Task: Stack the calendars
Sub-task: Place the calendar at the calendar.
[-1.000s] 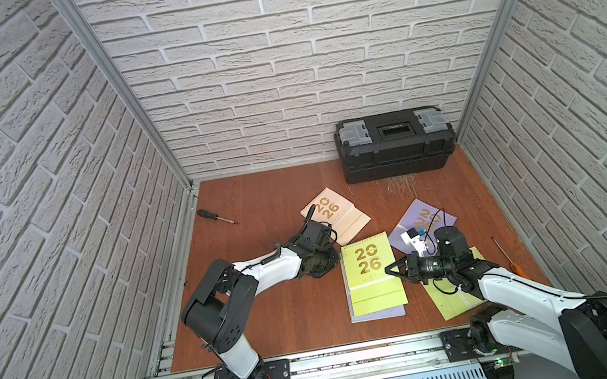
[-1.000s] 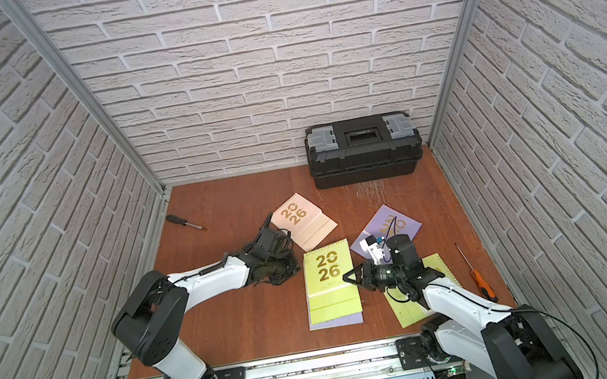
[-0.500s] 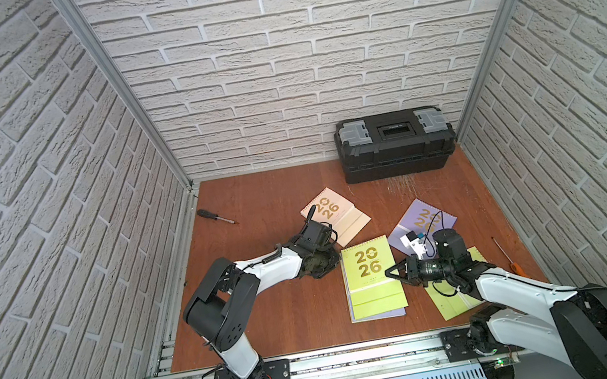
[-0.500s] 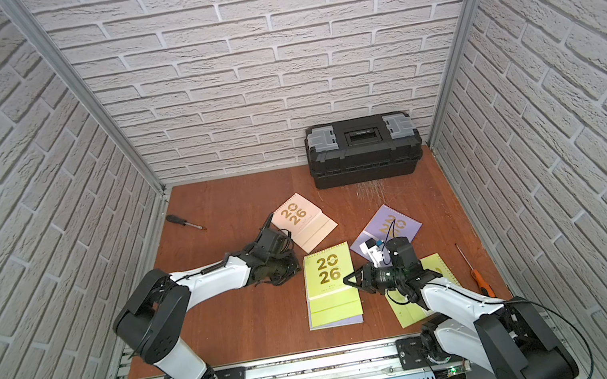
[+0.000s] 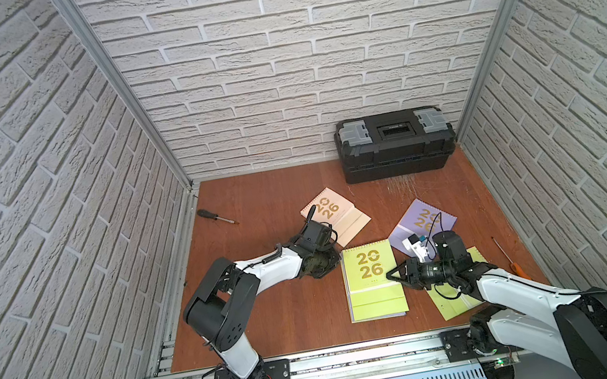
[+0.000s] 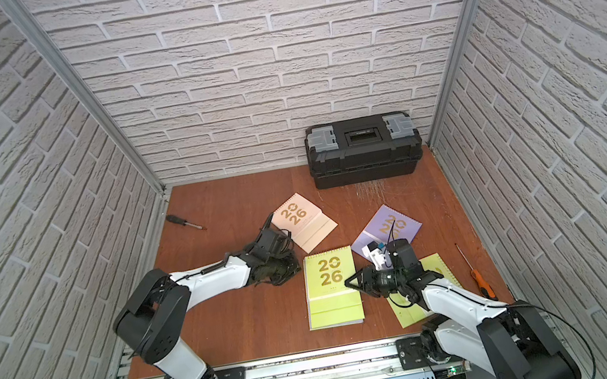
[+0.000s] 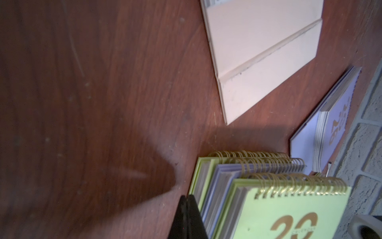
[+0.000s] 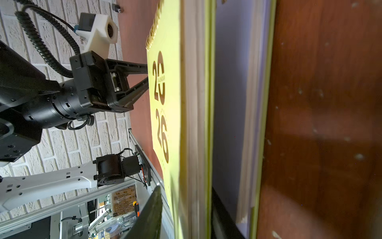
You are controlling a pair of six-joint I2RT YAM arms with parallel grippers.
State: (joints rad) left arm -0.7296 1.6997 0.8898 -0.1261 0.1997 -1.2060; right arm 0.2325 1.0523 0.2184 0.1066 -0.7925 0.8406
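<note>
At the front-middle stack (image 5: 376,300) on the bench (image 5: 283,320), my right claw (image 5: 391,273) has just eased apart around the top lime calendar (image 5: 369,267), leaving it stacked, while my left claw (image 7: 187,198) rests together alongside and the peach-pink calendar (image 5: 333,214) and two others wait loose.

I'm working in a lab robot cell: white brick-pattern panels (image 5: 270,57) on aluminium posts (image 5: 116,84), slotted mounting rail (image 5: 365,357) up front, wood desk (image 5: 293,310), black toolbox (image 5: 396,149), screwdriver (image 5: 216,217) lying loose.
</note>
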